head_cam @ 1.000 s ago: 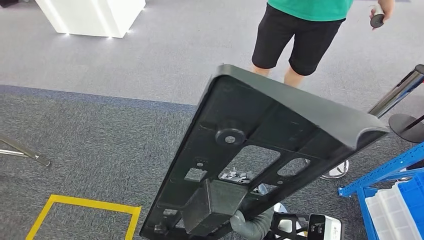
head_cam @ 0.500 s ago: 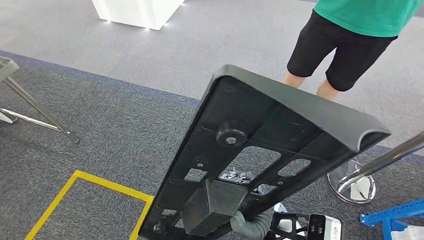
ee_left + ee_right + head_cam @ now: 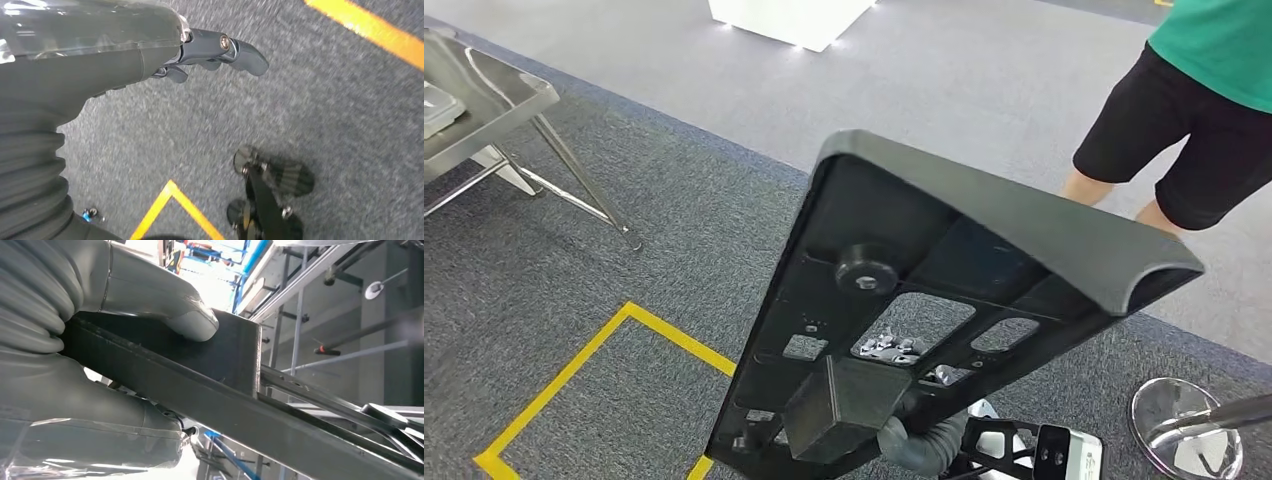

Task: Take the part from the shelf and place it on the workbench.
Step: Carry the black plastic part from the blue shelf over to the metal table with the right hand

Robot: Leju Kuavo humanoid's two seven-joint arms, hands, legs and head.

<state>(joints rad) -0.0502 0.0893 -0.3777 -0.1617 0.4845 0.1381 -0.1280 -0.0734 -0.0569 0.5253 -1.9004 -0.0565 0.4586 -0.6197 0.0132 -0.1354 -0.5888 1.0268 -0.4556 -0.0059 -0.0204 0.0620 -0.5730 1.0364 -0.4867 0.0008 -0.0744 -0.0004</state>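
Observation:
The part [image 3: 944, 290] is a long black plastic panel with ribs, cut-outs and a round boss, held up tilted in the middle of the head view. My right hand [image 3: 919, 440] grips its near end from below, by a black box-shaped block [image 3: 839, 405]. In the right wrist view the grey thumb [image 3: 192, 322] presses on that block [image 3: 220, 357] while the fingers wrap under the panel's edge. My left hand [image 3: 210, 52] hangs over the carpet with its fingers loosely apart and nothing in it.
A metal workbench [image 3: 474, 100] on slanted legs stands at the far left. Yellow tape [image 3: 594, 350] marks a square on the grey carpet. A person in black shorts [image 3: 1184, 150] stands at the far right. A chrome stanchion base [image 3: 1184, 435] sits near right; a white plinth [image 3: 794, 15] is beyond.
The whole view has swung left: the workbench has come into the picture, the person and stanchion have slid right, and the blue shelf has left the frame. The part stays held the same way.

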